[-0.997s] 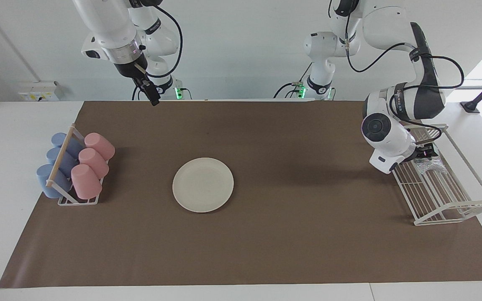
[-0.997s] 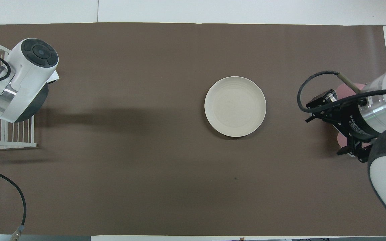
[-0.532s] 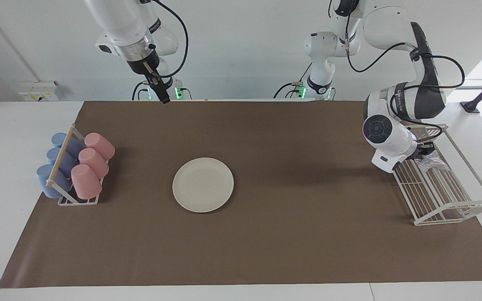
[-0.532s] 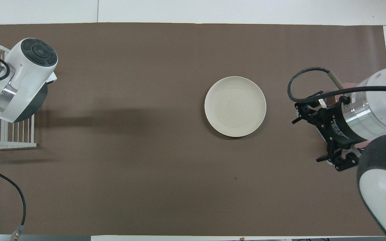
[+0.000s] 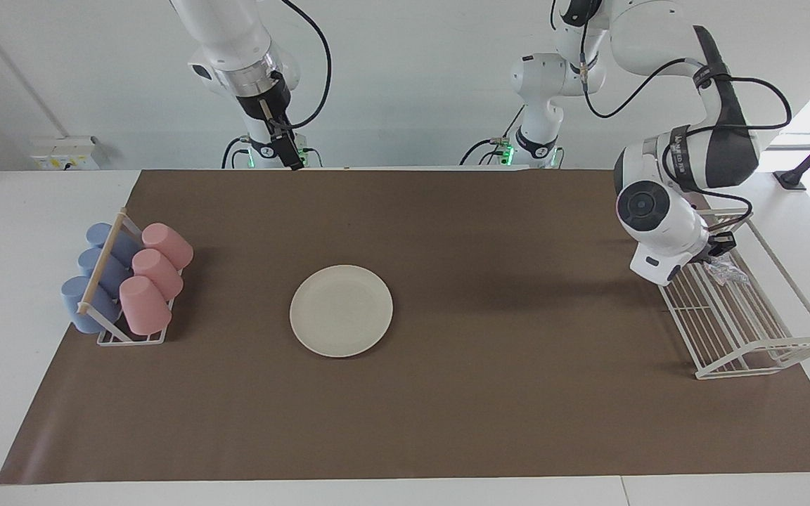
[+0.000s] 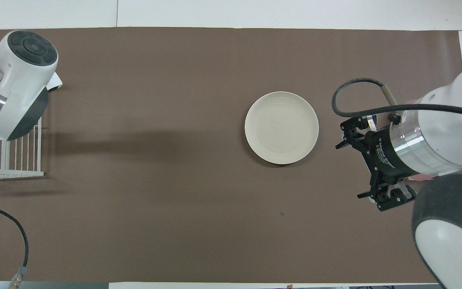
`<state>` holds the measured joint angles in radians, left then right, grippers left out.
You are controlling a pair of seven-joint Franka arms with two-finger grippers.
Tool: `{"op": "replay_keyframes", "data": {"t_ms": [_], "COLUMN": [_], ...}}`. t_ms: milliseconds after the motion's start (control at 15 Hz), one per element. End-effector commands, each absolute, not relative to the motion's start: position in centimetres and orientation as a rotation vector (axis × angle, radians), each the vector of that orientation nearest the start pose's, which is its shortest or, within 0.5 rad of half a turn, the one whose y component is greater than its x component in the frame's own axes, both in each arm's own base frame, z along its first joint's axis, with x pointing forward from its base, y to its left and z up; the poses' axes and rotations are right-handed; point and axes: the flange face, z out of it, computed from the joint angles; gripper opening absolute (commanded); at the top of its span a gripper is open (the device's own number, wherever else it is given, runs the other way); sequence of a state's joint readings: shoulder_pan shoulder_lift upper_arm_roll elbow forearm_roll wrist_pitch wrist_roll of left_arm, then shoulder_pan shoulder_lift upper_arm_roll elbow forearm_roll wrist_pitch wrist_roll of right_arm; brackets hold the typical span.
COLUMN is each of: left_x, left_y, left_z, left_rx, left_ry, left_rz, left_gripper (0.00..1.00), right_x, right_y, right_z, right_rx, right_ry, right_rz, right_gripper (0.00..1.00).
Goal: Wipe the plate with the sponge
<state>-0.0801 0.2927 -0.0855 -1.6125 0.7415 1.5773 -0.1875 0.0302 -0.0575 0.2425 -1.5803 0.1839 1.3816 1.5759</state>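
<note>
The cream-white plate (image 5: 341,310) (image 6: 281,127) lies flat and bare on the brown mat, about midway along the table. My left gripper (image 5: 720,248) hangs low over the white wire rack (image 5: 749,316) at the left arm's end, shut on the silvery sponge (image 5: 728,270). The sponge dangles just under the gripper, above the rack's bars. In the overhead view the left wrist hides both the gripper and the sponge. My right gripper (image 5: 292,158) (image 6: 359,166) is raised and open, holding nothing, above the mat between the plate and the cup rack.
A cup rack (image 5: 124,281) holding blue and pink cups stands at the right arm's end of the mat. The wire rack (image 6: 6,156) stands at the left arm's end. A brown mat (image 5: 489,393) covers most of the table.
The left gripper closed on the sponge in the wire rack and rose slightly with it. The right arm swung in from over the cup rack toward the plate.
</note>
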Motion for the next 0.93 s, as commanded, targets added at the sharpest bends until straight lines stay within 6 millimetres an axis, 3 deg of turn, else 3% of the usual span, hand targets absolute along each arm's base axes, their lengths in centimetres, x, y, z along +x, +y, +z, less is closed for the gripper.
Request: {"op": "replay_keyframes", "data": {"t_ms": [0,133,199,332,465,598,731,864], "left_x": [62.0,61.3,60.8,59.3,58.6,58.7,58.5,57.9], "left_y": [-3.7,-5.3,-5.8,-6.0,-6.8,-7.7,-8.7,-8.1], "left_z": [52.6,54.9,54.9,57.7,59.0,59.4,60.7,60.1], "left_rx": [-2.554,-2.692,-2.785,-2.985,-3.123,-3.252,-3.385,-3.542], "left_ry": [0.031,0.006,-0.011,-0.09,-0.236,-0.434,-0.494,-0.6], "left_rz": [0.27,0.3,0.35,0.385,0.405,0.475,0.499,0.568], "left_gripper": [0.0,0.0,0.0,0.0,0.0,0.0,0.0,0.0], "right_x": [48.7,48.8,48.7,48.6,48.0,47.6,47.8,48.0], "right_y": [16.3,16.4,16.4,16.6,18.2,18.7,18.1,17.6], "right_z": [64.3,64.3,64.3,64.3,64.3,64.3,64.3,64.2], "right_rx": [-2.481,-2.476,-2.48,-2.498,-2.56,-2.606,-2.615,-2.606], "right_ry": [1.883,1.878,1.877,1.859,1.782,1.714,1.696,1.698], "right_rz": [0.341,0.352,0.352,0.348,0.328,0.329,0.333,0.339], "right_gripper": [1.0,1.0,1.0,1.0,1.0,1.0,1.0,1.0]}}
